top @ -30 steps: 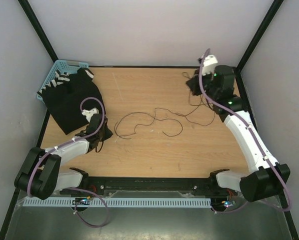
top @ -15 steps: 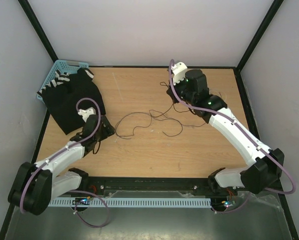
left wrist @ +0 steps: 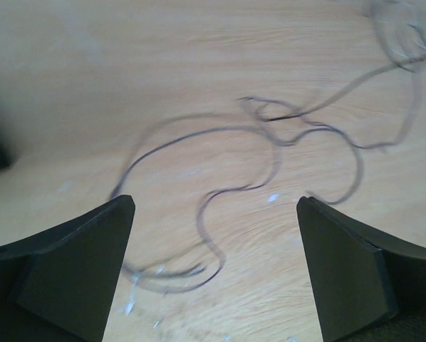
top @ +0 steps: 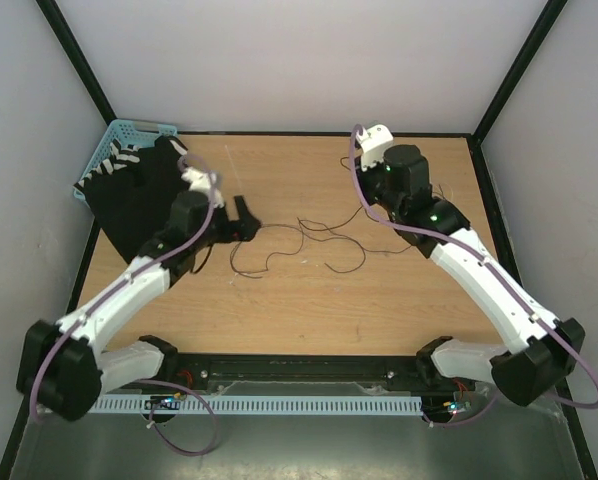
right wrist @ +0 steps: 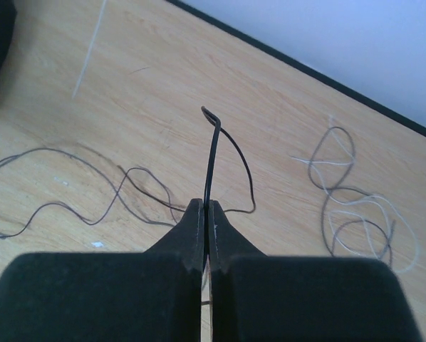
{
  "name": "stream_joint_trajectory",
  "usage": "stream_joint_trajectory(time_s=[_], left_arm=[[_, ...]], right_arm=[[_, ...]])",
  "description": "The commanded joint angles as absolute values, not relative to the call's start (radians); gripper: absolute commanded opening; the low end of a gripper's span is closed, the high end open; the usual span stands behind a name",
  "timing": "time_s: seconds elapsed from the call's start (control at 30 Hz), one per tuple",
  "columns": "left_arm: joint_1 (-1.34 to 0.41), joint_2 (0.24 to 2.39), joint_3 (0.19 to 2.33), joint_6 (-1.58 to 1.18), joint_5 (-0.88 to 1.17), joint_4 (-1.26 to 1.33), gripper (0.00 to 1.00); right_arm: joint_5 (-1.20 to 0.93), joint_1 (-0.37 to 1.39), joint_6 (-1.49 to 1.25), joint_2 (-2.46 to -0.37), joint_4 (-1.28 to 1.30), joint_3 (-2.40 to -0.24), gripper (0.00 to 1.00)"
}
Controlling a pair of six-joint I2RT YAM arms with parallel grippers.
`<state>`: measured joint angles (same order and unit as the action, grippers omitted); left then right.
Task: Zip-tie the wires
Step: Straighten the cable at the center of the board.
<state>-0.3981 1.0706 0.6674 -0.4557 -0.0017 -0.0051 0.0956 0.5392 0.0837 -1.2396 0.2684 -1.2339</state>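
1. Gathering of the wires (top: 309, 236) seems to be the step in hand: they are sprawling in loose loops, nothing is being bundled yet, and the tie is lying unused.
2. The right gripper (right wrist: 206, 214) is clenching a single black strand (right wrist: 211, 149). Its fingers are pressing flat together, and the strand is rising from between the tips, bending over and dropping to the table (right wrist: 284, 121) just beyond them.
3. The left gripper (left wrist: 214, 206) is hanging above the wood with its fingers spread wide, grasping nothing. Curls of the wires are lying below and ahead of the gap, touching neither finger.
4. What I am taking for the zip tie (right wrist: 90, 48), a thin pale straight strip, is lying flat well ahead of the right gripper's tips and off to their left, apart from the wires.
5. A black cloth (top: 139, 200) and a blue basket (top: 114, 140) are sitting back beside the left gripper's wrist, away from the wires.
6. The next move, as I judge it, is calling for the left gripper to be moving right, still open, toward the strand the right gripper is holding up, so both ends are being drawn into one bunch. The strands are hair-fine, so the fingertips will be needing to meet the held strand itself. After that, one gripper has to be freeing itself to fetch the tie.
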Motion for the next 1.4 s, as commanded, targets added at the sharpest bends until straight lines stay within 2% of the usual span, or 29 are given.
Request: stream_joint_trajectory(time_s=[0.0,0.1,0.27,0.5,0.9,1.13,1.37], left_arm=[[-0.487,1.29,0.879,-0.237,0.261,0.111,0.99],[-0.553,1.453,1.025,-0.185,0.305,0.118,0.99],[-0.631,1.697,1.191,-0.168,0.317,0.182,0.99],[-0.649,1.951,1.41,-0.214,0.428,0.188,0.97],[-0.709,2.128,1.55,-0.244,0.558,0.239,0.94],[-0.726,2.224,1.617,-0.295,0.563,0.24,0.89],[-0.742,2.292,1.652,-0.324,0.536,0.239,0.87]], right_arm=[[0.259,0.545,0.078,-1.155,0.276,-1.212,0.0],[0.319,0.545,0.053,-1.118,0.296,-1.208,0.0],[0.289,0.544,-0.009,-1.068,0.314,-1.2,0.0],[0.268,0.545,-0.061,-1.055,0.321,-1.165,0.0],[0.234,0.544,-0.143,-1.059,0.317,-1.172,0.0],[0.227,0.544,-0.166,-1.057,0.316,-1.177,0.0],[0.2,0.544,-0.183,-1.052,0.303,-1.172,0.0]])
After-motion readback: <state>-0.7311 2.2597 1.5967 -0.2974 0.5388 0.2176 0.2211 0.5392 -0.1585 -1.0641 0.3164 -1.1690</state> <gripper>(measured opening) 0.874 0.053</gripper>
